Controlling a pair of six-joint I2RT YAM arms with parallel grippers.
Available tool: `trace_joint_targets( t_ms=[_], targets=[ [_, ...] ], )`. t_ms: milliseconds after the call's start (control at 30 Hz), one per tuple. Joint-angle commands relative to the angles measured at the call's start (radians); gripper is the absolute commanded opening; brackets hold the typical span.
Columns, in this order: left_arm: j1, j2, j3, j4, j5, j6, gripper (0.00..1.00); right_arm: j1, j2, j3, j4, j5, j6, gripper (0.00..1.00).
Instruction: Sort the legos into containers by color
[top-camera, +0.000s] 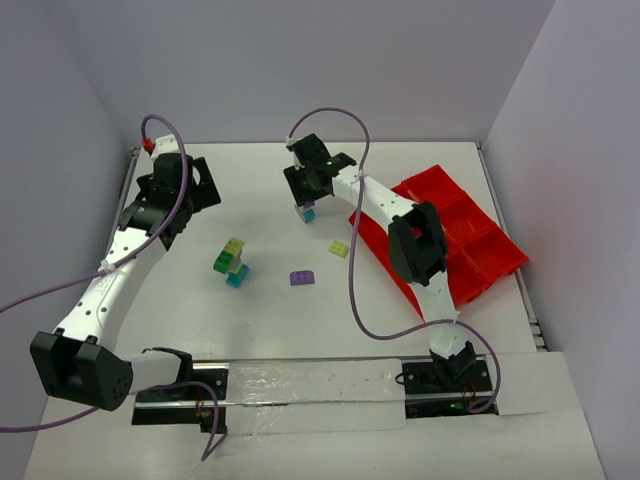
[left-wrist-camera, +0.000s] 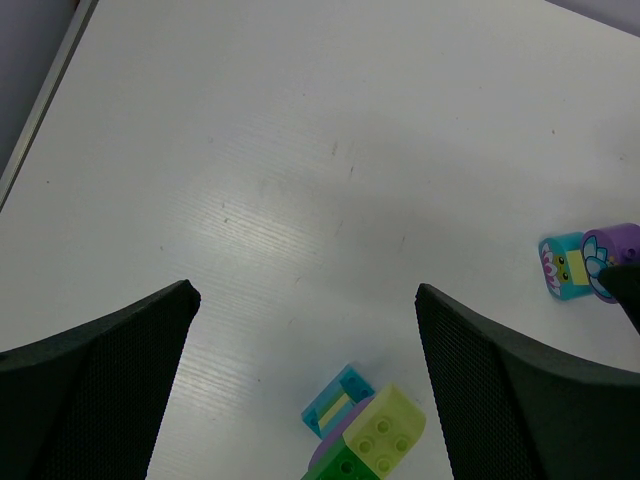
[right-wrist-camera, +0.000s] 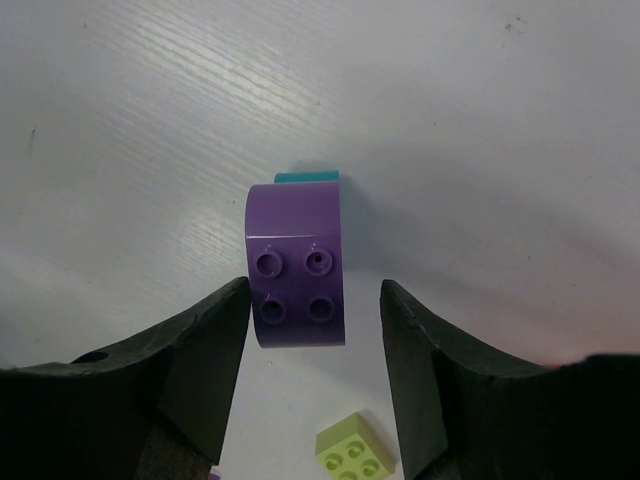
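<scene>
My right gripper (top-camera: 305, 200) is open and hangs low over a purple brick (top-camera: 306, 205) stacked on a teal brick (top-camera: 308, 215). In the right wrist view the purple brick (right-wrist-camera: 297, 265) sits between the spread fingertips (right-wrist-camera: 225, 330), close to the left one, with a teal edge (right-wrist-camera: 306, 177) showing behind it. A pale yellow brick (top-camera: 340, 248) lies nearby and also shows in the right wrist view (right-wrist-camera: 354, 452). A yellow, green and teal stack (top-camera: 232, 262) and a flat purple brick (top-camera: 302, 278) lie mid-table. My left gripper (top-camera: 170, 215) is open and empty, above the stack (left-wrist-camera: 365, 435).
The red tray (top-camera: 470, 255) with square compartments lies at the right, tilted, next to the right arm's elbow (top-camera: 415, 245). Walls close the table at the back and on both sides. In the left wrist view the teal and purple stack (left-wrist-camera: 575, 265) shows at the right edge.
</scene>
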Motion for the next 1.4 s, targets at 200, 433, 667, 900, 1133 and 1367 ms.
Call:
trace_joint_targets(
  t_ms=[200,433,667,900,1133,1367],
  targets=[
    [-0.003,-0.014,0.029,-0.005,-0.020,0.019,0.99,0.005,0.028,0.053,0.014,0.007,0.012,0.47],
    [-0.003,-0.004,0.032,0.000,0.009,0.020,0.99,0.004,-0.053,0.022,0.034,-0.019,0.045,0.00],
    [-0.001,0.003,0.069,0.051,0.276,0.074,0.99,-0.063,-0.317,-0.179,0.103,-0.260,0.153,0.00],
    [0.010,0.000,0.137,0.132,0.792,0.131,0.99,-0.244,-0.633,-0.609,0.369,-0.702,0.330,0.00],
    [0.042,0.038,0.093,0.339,1.097,-0.126,0.99,-0.334,-0.841,-0.933,0.814,-0.905,0.671,0.00],
    [0.111,0.089,-0.075,0.777,1.404,-0.422,0.97,-0.342,-0.815,-0.969,1.062,-1.024,0.856,0.00]
  ],
)
